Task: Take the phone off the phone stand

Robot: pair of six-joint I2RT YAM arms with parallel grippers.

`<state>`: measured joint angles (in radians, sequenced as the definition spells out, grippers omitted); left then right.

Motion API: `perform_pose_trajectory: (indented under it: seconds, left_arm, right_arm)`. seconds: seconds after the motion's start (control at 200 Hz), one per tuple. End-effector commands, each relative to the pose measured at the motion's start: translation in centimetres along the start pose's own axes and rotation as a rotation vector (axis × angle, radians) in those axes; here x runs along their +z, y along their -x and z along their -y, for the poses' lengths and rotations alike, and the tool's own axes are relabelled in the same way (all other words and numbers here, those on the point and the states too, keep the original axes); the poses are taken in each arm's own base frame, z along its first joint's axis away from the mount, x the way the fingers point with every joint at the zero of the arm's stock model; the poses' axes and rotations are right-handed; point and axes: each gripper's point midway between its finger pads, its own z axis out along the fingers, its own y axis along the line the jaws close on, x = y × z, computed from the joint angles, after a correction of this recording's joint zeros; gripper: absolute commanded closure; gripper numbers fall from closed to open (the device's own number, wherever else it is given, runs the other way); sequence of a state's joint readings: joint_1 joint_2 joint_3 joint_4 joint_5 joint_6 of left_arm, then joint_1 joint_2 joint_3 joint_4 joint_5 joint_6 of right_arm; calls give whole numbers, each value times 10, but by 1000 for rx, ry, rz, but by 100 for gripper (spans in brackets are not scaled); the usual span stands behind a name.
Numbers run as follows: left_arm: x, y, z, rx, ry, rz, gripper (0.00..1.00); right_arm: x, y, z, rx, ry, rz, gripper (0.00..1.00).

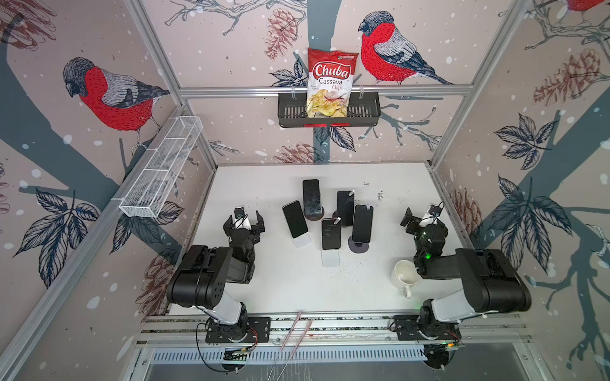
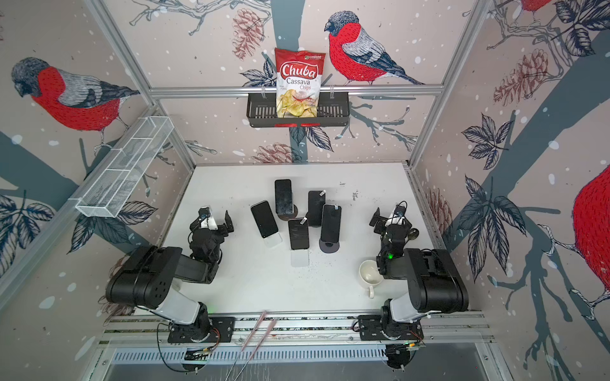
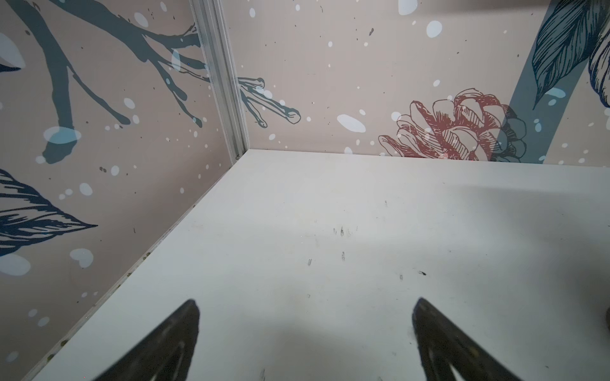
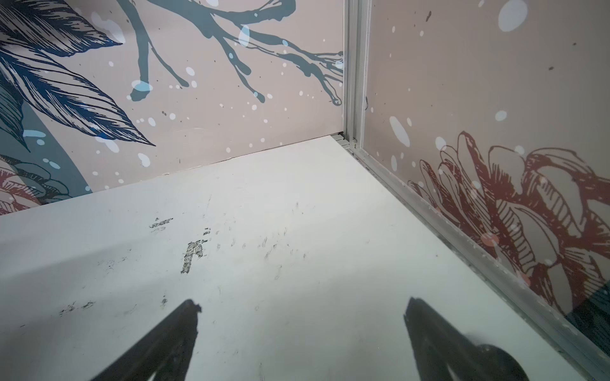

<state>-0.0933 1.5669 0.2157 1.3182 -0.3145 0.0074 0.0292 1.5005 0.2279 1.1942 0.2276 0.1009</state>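
In both top views, five phones stand on stands in the middle of the counter (image 1: pixel 270 290). The far phone (image 1: pixel 311 198) leans on a dark round stand (image 1: pixel 315 216). The left phone (image 1: pixel 294 219) sits on a white stand (image 1: pixel 302 241). The near phone (image 1: pixel 331 233) sits on another white stand (image 1: pixel 330 258). Two more phones (image 1: pixel 345 207) (image 1: pixel 362 223) are at the right of the group, the nearer one on a grey round stand (image 1: pixel 359 246). No phone is off its stand, so I judge that the task is not yet started.

In a top view, the left gripper (image 1: pixel 243 221) is at the left of the group, apart from it, with fingers wide open and empty. The right gripper (image 1: pixel 418 220) is at the right, well apart from the phones, also open and holding nothing. A white mug (image 2: pixel 369 273) stands just beside the right arm.

In the left wrist view, the two fingers (image 3: pixel 171 343) are at the bottom of the frame, spread wide, with only bare counter between them. No phone shows here.

In the right wrist view, the fingers (image 4: pixel 165 343) are also spread wide over the scuffed counter, with nothing between them.

What is left is everything: choose a phone, reach it, grasp it, lift it out.
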Motion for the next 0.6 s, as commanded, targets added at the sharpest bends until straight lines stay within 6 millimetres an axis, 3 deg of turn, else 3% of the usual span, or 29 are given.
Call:
perform_pose_trajectory:
  seconds: [0.0,0.596]
  left_arm:
    - [1,10,0,-8,0,38,1]
    - [1,9,1,-8,-6,34,1]
  right_arm:
    - [0,4,0,-3,0,14,1]
    - [0,4,-1,-2,0,15,1]
